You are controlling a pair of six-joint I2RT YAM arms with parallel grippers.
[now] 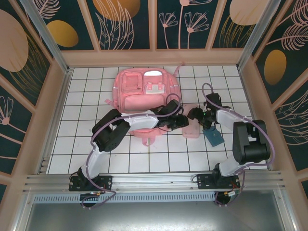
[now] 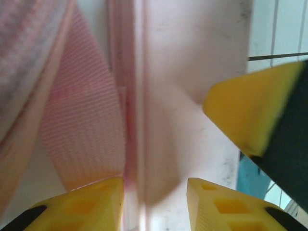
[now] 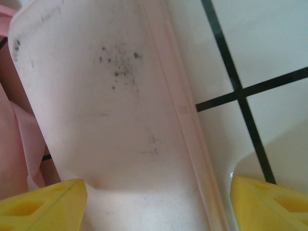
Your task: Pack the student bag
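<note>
The student bag (image 1: 144, 86), a large pink backpack, lies flat at the back centre of the tiled table. A flat pale pink pencil pouch (image 1: 191, 130) lies beside its right side. My left gripper (image 1: 184, 120) reaches it from the left. In the left wrist view the left gripper (image 2: 155, 202) stands half closed around the pouch's (image 2: 187, 72) seam; contact is unclear. My right gripper (image 1: 196, 115) comes from the right. The right gripper (image 3: 159, 202) is open, straddling the pouch (image 3: 110, 110).
A teal flat item (image 1: 213, 137) lies right of the pouch, under the right arm. A pink webbing strap (image 2: 82, 130) runs beside the pouch. One finger of the right gripper (image 2: 250, 110) hangs close to my left fingers. Wooden walls ring the table.
</note>
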